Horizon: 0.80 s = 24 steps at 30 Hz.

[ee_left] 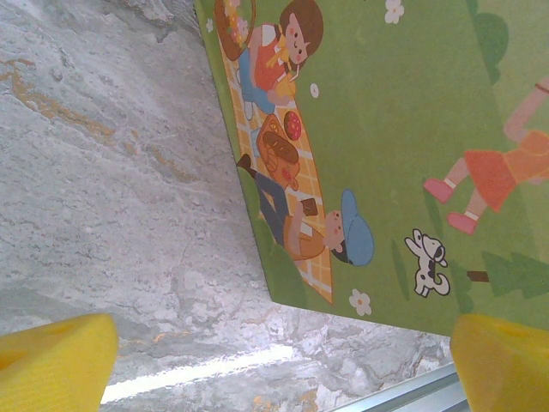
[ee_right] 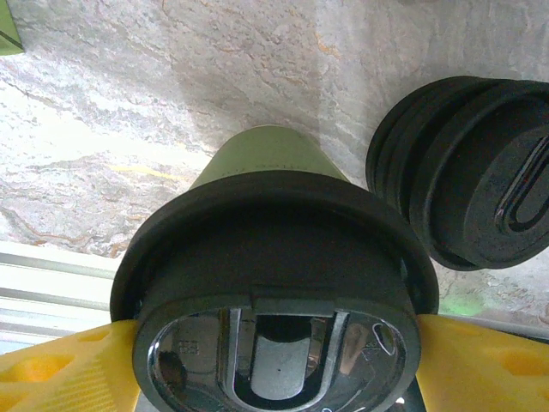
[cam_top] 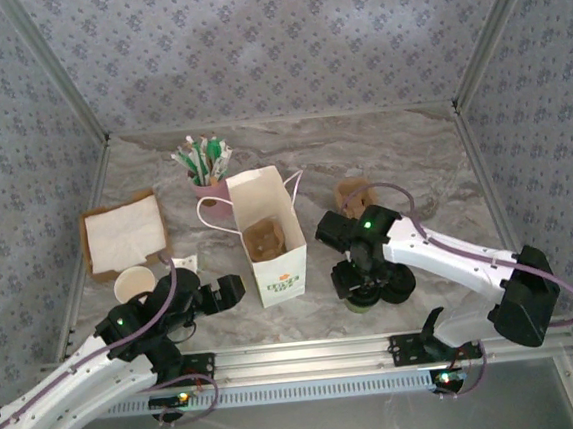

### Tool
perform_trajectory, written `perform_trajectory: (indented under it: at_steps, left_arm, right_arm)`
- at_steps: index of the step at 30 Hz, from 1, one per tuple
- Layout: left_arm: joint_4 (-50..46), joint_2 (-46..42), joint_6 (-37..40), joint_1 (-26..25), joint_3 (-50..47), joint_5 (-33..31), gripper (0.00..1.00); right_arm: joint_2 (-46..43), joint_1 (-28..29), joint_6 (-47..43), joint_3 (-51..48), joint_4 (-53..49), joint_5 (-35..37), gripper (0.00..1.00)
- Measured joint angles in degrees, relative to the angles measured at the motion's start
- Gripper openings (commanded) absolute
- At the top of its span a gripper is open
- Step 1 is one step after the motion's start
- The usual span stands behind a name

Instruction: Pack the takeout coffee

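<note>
Now, left to right. Left gripper (ee_left: pixel 283 365): yellow fingers (ee_left: pixel 51 365) spread wide apart, facing the green picnic print on the side of the white bag (cam_top: pixel 280 273). The bag stands upright with its mouth open, mid-table (cam_top: pixel 422 152). Right of the bag, near the front edge, the takeout coffee (ee_right: pixel 274 249) stands with its black lid on. Right gripper (ee_right: pixel 279 365) is closing on it, one yellow finger against each side of the lid rim. The pile of black lids (ee_right: pixel 467 172) sits just beside the cup, on its right.
</note>
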Motion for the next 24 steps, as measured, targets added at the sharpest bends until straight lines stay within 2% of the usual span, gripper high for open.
perform_trajectory:
  at_steps: [6,11,19,24]
  left_arm:
    - [-0.4,-0.1,0.0,0.0,0.0,-0.4,0.99]
    - [-3.9,-0.7,0.1,0.1,2.5,-1.9,0.99]
    - [-10.7,0.1,3.4,0.1,17.6,-7.2,0.99]
    - [-14.0,7.0,8.5,0.1,31.8,-11.1,1.0]
  right_arm:
    - [-0.2,0.0,-0.5,0.0,-0.1,0.0,0.7]
    - [-1.0,0.0,-0.7,0.0,-0.3,0.2,0.69]
    - [-5.5,-0.1,-0.6,1.1,-3.6,2.0,0.69]
    - [-9.7,-1.6,-0.6,6.6,-7.6,4.4,0.68]
